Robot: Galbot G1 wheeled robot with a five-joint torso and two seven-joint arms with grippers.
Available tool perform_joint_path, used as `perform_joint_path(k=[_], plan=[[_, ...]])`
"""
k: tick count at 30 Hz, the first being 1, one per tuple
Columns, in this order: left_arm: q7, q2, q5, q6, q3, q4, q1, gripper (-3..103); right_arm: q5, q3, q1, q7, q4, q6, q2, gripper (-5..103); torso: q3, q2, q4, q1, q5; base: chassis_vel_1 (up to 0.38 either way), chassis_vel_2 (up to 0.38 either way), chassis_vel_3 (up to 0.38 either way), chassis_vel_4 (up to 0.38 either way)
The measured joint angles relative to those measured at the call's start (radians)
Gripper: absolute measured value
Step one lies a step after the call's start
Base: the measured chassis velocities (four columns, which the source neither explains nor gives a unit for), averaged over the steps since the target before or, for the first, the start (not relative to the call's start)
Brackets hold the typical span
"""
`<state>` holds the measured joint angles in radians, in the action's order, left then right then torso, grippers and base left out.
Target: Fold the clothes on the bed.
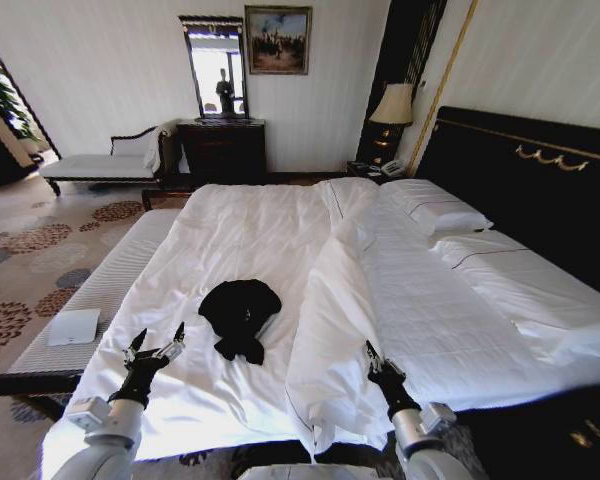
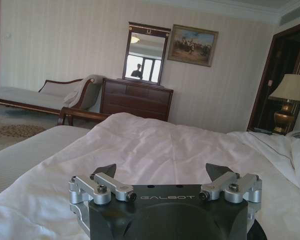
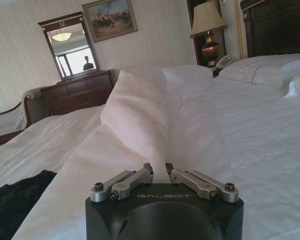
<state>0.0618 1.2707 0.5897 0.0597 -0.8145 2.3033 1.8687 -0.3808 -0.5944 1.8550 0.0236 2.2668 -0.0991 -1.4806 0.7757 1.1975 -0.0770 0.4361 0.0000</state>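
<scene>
The small black soft fabric top [image 1: 240, 315] lies bunched in a heap on the white sheet of the large dark-framed bed [image 1: 230, 240], just at nine o'clock of the folded-back white duvet ridge [image 1: 330, 330]. Left end effector [image 1: 156, 343] hovers at nine o'clock of the top, fingers spread wide, nothing between them, apart from the cloth. Right end effector [image 1: 370, 352] sits at four o'clock of the top, over the duvet edge, fingers drawn together to a narrow close, pinching the white fabric
</scene>
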Motion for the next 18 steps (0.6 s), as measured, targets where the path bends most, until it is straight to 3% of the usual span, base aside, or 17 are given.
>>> perform_joint_path(k=[4, 11, 18], plan=[[0.005, -0.001, 0.000, 0.003, 0.003, 0.000, -0.004, 100, -0.044, -0.058, -0.008, 0.013, 0.013, -0.005, -0.006, 1, 0.000, 0.000, 0.0000, 0.000, 0.0000, 0.000, 0.000, 0.000, 0.000], [0.016, -0.016, 0.000, 0.013, 0.002, 0.003, -0.021, 100, -0.196, -0.277, -0.087, 0.041, -0.027, -0.023, 0.020, 1, 0.000, 0.000, 0.0001, 0.000, 0.0002, 0.000, 0.000, 0.000, 0.000], [0.017, -0.011, -0.004, 0.014, 0.007, 0.002, -0.023, 100, -0.261, -0.431, -0.121, 0.049, -0.091, -0.023, 0.036, 1, 0.000, 0.000, 0.0000, 0.000, 0.0002, 0.000, 0.000, 0.000, 0.000]])
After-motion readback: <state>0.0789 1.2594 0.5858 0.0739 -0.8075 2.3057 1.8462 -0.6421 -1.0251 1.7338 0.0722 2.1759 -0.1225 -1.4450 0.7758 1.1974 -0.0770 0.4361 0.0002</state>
